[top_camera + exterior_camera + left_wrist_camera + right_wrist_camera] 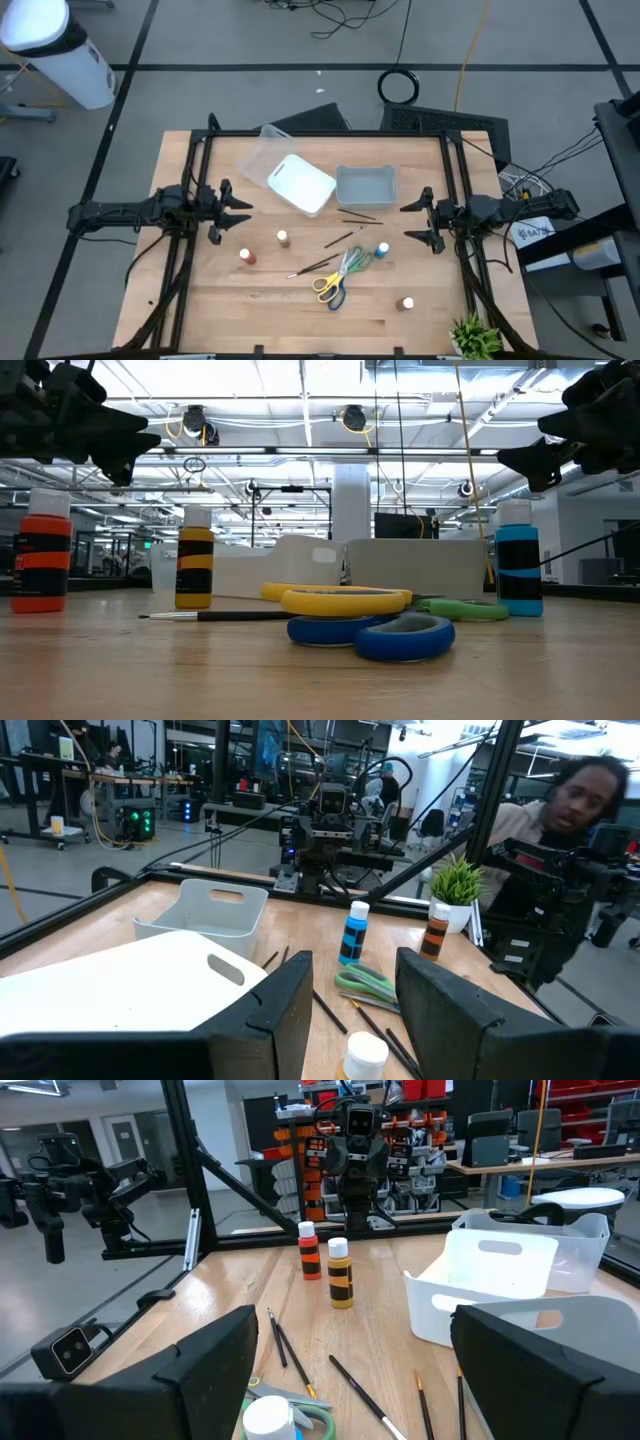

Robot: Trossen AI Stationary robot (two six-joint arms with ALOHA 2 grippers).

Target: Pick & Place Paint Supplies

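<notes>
Several small paint bottles stand upright on the wooden table: red (246,256), yellow-orange (283,238), blue (382,249) and brown (407,302). Scissors with yellow, blue and green handles (340,275) lie flat in a pile near the middle, and thin dark brushes (340,240) lie around them. My left gripper (235,210) hovers open above the table's left side, pointing level toward the middle. My right gripper (415,220) hovers open at the right side, facing it. Nothing is between either gripper's fingers (280,1020) (210,1370).
A white bin (300,183), a clear bin (262,150) and a grey bin (365,187) sit at the table's far middle. A black frame (200,160) runs along the sides. A small plant (475,335) stands at the near right corner. A person (570,810) is beyond the right side.
</notes>
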